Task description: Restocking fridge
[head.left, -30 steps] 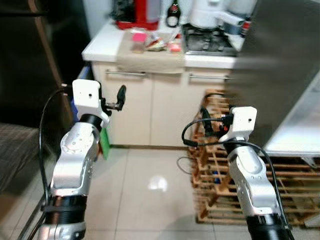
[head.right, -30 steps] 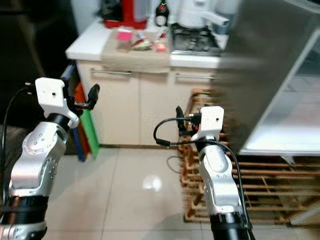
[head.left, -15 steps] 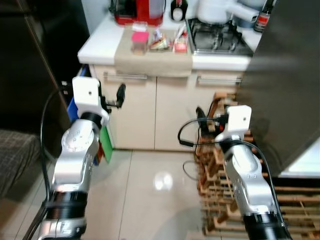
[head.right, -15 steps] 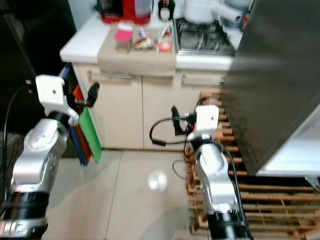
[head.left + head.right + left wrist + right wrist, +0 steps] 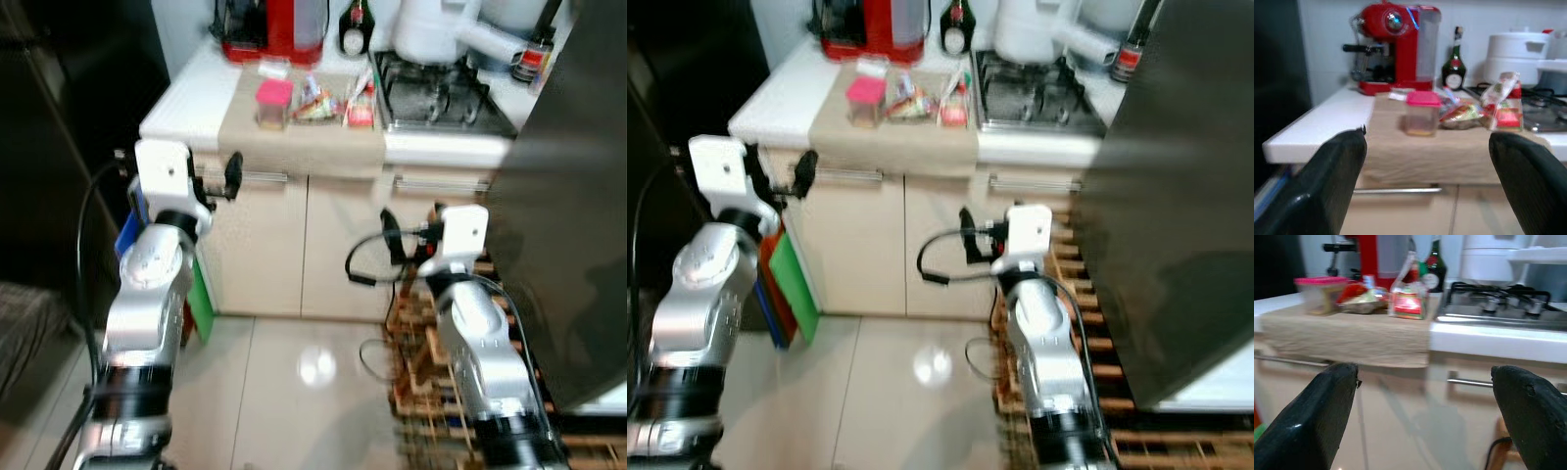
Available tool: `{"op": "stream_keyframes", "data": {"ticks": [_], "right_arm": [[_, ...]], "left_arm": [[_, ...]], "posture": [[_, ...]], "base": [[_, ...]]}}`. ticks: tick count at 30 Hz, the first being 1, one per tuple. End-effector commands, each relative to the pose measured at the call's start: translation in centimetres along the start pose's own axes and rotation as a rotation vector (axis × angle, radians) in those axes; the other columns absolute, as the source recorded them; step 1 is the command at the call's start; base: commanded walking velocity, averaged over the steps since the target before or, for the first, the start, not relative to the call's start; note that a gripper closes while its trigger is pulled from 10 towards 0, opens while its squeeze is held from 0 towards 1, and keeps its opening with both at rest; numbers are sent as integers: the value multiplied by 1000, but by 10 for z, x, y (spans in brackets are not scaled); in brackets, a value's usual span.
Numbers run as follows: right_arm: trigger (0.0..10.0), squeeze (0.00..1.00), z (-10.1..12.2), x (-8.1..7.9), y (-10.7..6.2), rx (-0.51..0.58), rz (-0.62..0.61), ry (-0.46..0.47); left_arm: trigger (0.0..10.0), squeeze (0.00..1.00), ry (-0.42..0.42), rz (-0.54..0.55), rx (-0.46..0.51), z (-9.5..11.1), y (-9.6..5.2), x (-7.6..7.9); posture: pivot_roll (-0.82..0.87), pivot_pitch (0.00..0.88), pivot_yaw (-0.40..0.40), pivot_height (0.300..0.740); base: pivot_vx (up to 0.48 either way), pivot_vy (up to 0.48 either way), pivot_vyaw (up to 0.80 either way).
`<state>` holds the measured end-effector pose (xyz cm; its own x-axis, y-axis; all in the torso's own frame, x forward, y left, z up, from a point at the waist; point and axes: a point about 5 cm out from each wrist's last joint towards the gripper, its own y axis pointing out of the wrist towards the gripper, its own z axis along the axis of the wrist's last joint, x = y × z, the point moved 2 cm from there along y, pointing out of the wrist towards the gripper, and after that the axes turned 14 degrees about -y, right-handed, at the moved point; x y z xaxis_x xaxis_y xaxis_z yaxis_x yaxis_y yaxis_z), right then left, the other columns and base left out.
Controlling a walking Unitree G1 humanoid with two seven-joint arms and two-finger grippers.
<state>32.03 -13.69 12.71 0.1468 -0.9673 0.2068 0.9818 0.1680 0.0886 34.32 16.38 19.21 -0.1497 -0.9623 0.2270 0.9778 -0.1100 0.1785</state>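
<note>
On the white counter lies a beige cloth [image 5: 294, 137] holding a pink-lidded container [image 5: 273, 101], clear food bags [image 5: 315, 99] and a red packet [image 5: 361, 106]. My left gripper [image 5: 233, 171] is raised in front of the cabinet just below the counter edge, open and holding nothing. My right gripper [image 5: 390, 235] hangs lower, in front of the cabinet doors, open and holding nothing as well. In the left wrist view the container [image 5: 1422, 112] stands straight ahead between the fingers. The dark grey fridge door [image 5: 578, 196] fills the right side.
A red coffee machine [image 5: 269, 24], a dark bottle [image 5: 354, 20], a white pot [image 5: 431, 29] and a gas hob [image 5: 441, 93] stand at the back of the counter. A wooden rack [image 5: 421, 323] sits on the floor at right. Green and blue boards [image 5: 201, 294] lean by the cabinet's left side.
The whole view has shifted: the counter is now nearer and more central, and the fridge door covers more of the right. Both arms keep their pose with fingers open.
</note>
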Motion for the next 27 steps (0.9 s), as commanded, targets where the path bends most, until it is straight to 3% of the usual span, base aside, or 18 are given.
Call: {"op": "stream_keyframes", "data": {"ticks": [1,18,20,26,27], "right_arm": [[10000,43,-1,8,-2,-4,-18,-17],[10000,43,-2,8,-4,-4,-19,-18],[10000,43,-2,8,-4,-4,-18,-20],[10000,47,0,10,-2,5,-16,-31],[10000,43,1,10,-2,7,-16,-33]], "left_arm": [[10000,0,-3,-22,-1,0,2,8],[10000,0,6,-8,26,5,3,6],[10000,0,-3,-45,10,5,3,10],[10000,0,-29,-57,80,23,11,17],[10000,0,9,-79,91,27,12,21]], "posture": [[0,0,-8,740],[-5,0,-6,740],[-5,0,-6,740],[-18,0,2,740],[-18,0,2,740]], "base": [[439,0,0],[439,0,0],[442,0,0],[466,0,0],[458,0,0]]}}
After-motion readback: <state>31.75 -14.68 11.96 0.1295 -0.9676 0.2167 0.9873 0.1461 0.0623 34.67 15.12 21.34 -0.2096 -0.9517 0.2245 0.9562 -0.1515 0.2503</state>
